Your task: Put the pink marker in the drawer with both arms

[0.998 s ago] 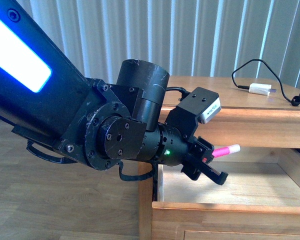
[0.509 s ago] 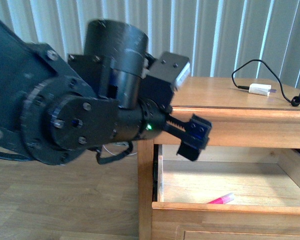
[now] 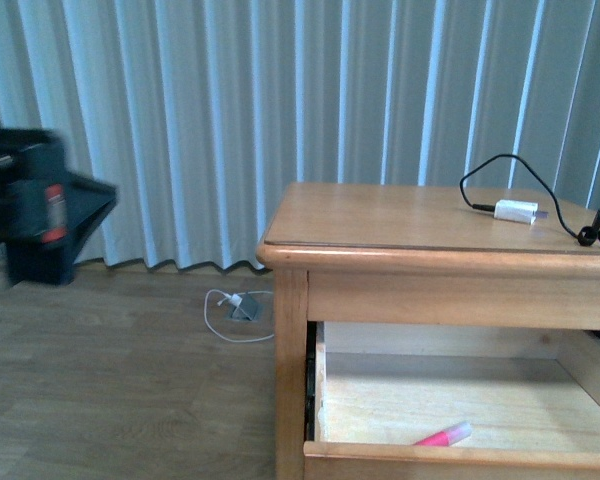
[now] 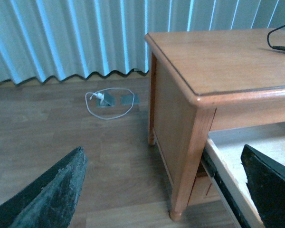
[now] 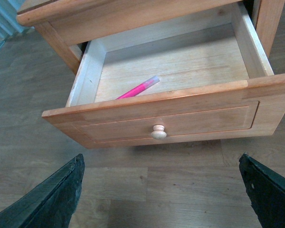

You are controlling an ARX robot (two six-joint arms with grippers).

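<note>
The pink marker (image 3: 443, 435) lies loose on the pale floor of the open drawer (image 3: 318, 390), close behind its front panel. In the right wrist view the marker (image 5: 138, 88) lies slanted in the drawer (image 5: 204, 118), above the round knob (image 5: 158, 132). My right gripper (image 5: 161, 194) is open over the floor in front of the drawer, holding nothing. My left gripper (image 4: 164, 190) is open and empty beside the dresser's corner leg. The left arm (image 3: 40, 215) shows as a black blur at the far left of the front view.
A white charger block (image 3: 515, 211) with a black cable lies on the dresser top (image 3: 380, 220). A white cable and floor socket (image 3: 242, 306) sit on the wooden floor by the curtains. The drawer's side rail (image 4: 228, 183) runs near my left fingertip (image 4: 270, 185).
The left gripper let go of the pink marker, which dropped into the drawer. The left arm then swung away to the far left, uncovering the dresser.
</note>
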